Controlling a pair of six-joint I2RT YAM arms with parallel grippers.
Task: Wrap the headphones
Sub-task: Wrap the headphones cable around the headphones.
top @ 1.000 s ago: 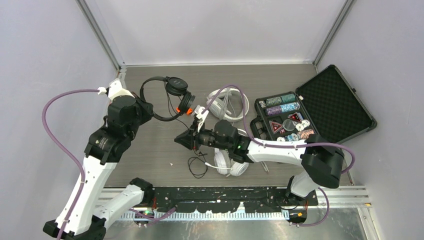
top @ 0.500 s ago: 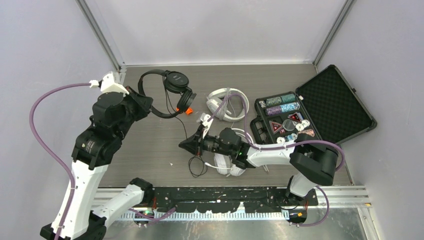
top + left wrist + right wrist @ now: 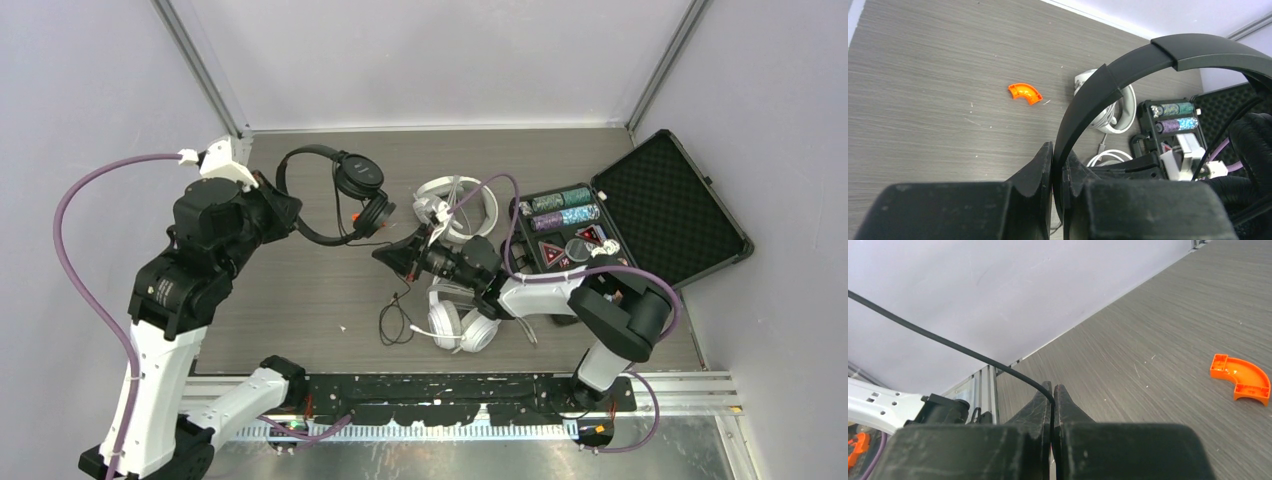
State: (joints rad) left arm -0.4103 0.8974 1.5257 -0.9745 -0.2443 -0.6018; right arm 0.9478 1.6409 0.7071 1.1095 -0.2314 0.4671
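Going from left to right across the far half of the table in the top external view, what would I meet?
left gripper, shut on the band → black headphones → far white headphones → open chip case

On your grey wood-grain table: an open black foam-lined case of chips and a curved orange plastic piece.
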